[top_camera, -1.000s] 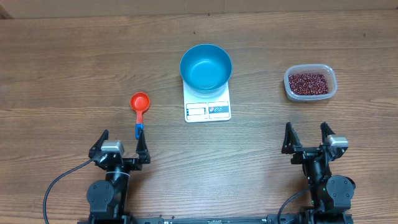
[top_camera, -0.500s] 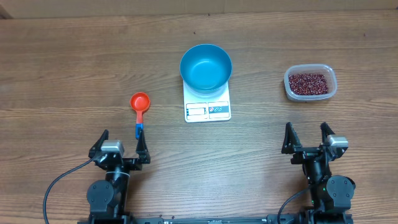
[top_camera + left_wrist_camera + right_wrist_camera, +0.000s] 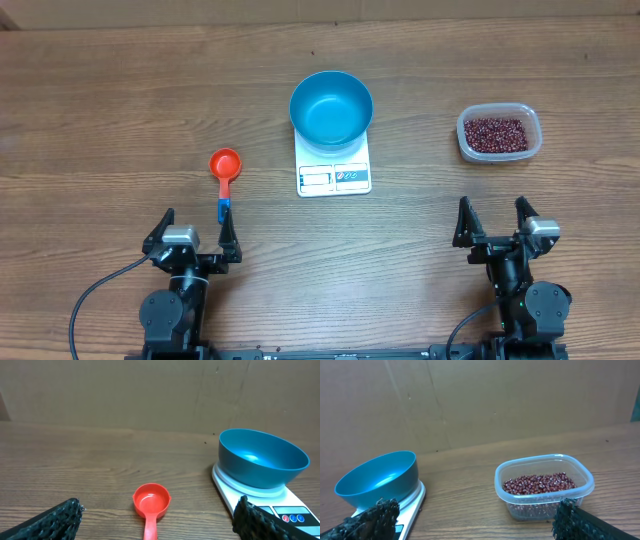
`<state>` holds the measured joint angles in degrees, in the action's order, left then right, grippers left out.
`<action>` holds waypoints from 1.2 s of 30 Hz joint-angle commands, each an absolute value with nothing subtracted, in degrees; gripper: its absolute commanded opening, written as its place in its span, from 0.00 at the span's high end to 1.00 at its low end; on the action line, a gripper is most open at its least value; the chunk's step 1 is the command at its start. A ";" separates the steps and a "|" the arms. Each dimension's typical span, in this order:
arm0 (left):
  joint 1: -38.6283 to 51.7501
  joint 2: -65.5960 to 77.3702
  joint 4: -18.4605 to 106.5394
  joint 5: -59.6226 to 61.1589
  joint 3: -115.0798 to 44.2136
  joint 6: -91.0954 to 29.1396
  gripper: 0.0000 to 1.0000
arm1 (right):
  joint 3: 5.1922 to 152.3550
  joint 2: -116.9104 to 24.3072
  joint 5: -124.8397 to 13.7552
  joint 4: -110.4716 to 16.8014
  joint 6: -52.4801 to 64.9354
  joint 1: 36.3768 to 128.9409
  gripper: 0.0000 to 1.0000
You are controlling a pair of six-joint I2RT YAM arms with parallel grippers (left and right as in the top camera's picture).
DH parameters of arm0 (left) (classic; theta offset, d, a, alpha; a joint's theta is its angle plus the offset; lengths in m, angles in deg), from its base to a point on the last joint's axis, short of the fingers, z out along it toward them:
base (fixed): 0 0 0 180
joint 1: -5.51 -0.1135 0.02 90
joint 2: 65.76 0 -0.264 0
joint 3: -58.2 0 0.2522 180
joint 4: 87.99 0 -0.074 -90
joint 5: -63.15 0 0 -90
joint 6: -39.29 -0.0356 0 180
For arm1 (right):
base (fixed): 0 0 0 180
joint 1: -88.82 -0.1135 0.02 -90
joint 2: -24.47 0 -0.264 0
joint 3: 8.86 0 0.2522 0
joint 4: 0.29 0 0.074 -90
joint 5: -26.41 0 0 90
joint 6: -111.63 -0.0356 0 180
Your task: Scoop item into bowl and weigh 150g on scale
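Note:
An empty blue bowl (image 3: 331, 108) (image 3: 262, 458) (image 3: 377, 479) stands on the white scale (image 3: 334, 175) (image 3: 280, 505) (image 3: 412, 505) at the table's middle. Dark red-brown beans (image 3: 493, 132) (image 3: 539, 483) fill a clear plastic tub (image 3: 499, 152) (image 3: 545, 505) at the right. A red scoop (image 3: 225, 170) (image 3: 151, 504) with a blue handle end lies left of the scale. My left gripper (image 3: 194, 235) (image 3: 160, 522) rests open near the front edge, just in front of the scoop's handle. My right gripper (image 3: 494, 225) (image 3: 480, 517) is open too, nothing between its fingers, in front of the tub.
A brown cardboard wall (image 3: 150, 390) (image 3: 470, 395) backs the wooden table (image 3: 120, 90). Black cables (image 3: 95, 300) run from the arm bases at the front edge.

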<state>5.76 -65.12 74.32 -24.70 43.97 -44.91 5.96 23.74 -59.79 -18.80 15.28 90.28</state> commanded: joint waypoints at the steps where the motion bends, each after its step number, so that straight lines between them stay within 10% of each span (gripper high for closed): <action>1: 5.44 -65.46 73.84 -24.26 42.99 -45.57 0.00 | 5.35 24.31 -60.36 -18.67 15.47 90.06 0.00; 22: 5.44 -63.85 58.21 -24.94 27.25 -45.79 0.00 | 5.35 24.31 -60.36 -18.67 15.47 90.06 0.00; 36: 5.44 -38.78 51.74 -25.53 8.76 -48.63 0.01 | 5.35 24.31 -60.36 -18.67 15.47 90.06 0.00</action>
<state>5.76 -45.09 53.38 -24.80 14.73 -46.77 5.96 23.74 -59.79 -18.85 15.28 90.28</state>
